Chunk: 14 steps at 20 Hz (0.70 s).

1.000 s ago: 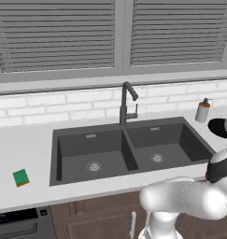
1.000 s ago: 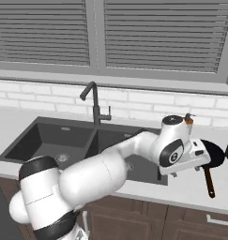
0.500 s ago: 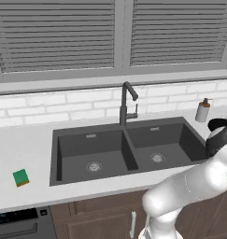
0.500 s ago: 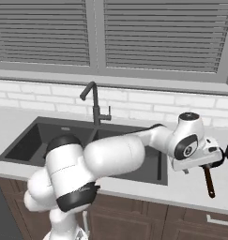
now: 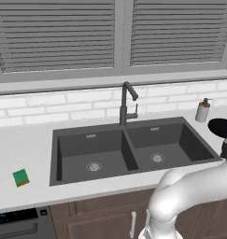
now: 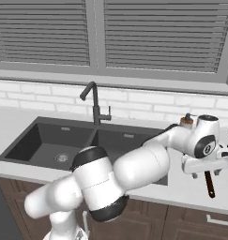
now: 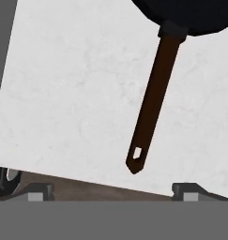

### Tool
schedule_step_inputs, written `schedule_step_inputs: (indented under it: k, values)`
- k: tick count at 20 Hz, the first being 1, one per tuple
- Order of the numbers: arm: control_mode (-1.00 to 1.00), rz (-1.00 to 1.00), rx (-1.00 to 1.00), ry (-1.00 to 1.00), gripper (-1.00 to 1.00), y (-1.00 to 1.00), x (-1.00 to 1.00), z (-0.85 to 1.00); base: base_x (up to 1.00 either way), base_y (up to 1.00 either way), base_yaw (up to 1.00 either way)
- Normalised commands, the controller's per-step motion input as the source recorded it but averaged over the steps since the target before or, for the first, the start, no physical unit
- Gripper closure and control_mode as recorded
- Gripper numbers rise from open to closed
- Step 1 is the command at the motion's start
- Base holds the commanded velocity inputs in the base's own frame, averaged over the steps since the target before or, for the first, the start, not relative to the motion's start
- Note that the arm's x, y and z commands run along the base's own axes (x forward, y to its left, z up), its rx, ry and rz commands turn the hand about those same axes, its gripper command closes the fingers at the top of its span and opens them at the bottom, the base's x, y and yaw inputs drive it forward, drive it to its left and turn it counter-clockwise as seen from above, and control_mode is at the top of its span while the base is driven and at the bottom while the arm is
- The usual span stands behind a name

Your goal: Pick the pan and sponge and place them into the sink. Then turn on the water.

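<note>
Black pan (image 7: 190, 16) is lying on the white bench (image 7: 78, 103) right of the sink (image 5: 129, 149), its dark handle (image 7: 150, 101) pointing toward the front edge. Above the handle the tool (image 7: 113, 190) is hovering with jaws spread wide, gripping nothing. Far left, the green sponge (image 5: 21, 177) is sitting on the bench beside the sink.

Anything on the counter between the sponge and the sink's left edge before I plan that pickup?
No. In the left base view the white counter between the sponge and the sink is bare.
</note>
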Motion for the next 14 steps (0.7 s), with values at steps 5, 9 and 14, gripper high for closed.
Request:
schedule_step_inputs:
  k: [5,9,14]
  values:
    - [-1.00,0.00,0.06,0.11,-1.00,-0.03,0.11,-0.23,0.00,0.00,0.00]
    - [-1.00,0.00,0.00,0.02,-1.00,0.00,0.01,-0.44,0.00,0.00,0.00]
    - [-1.00,0.00,0.00,-0.03,-1.00,0.00,0.00,-0.50,0.00,0.00,0.00]
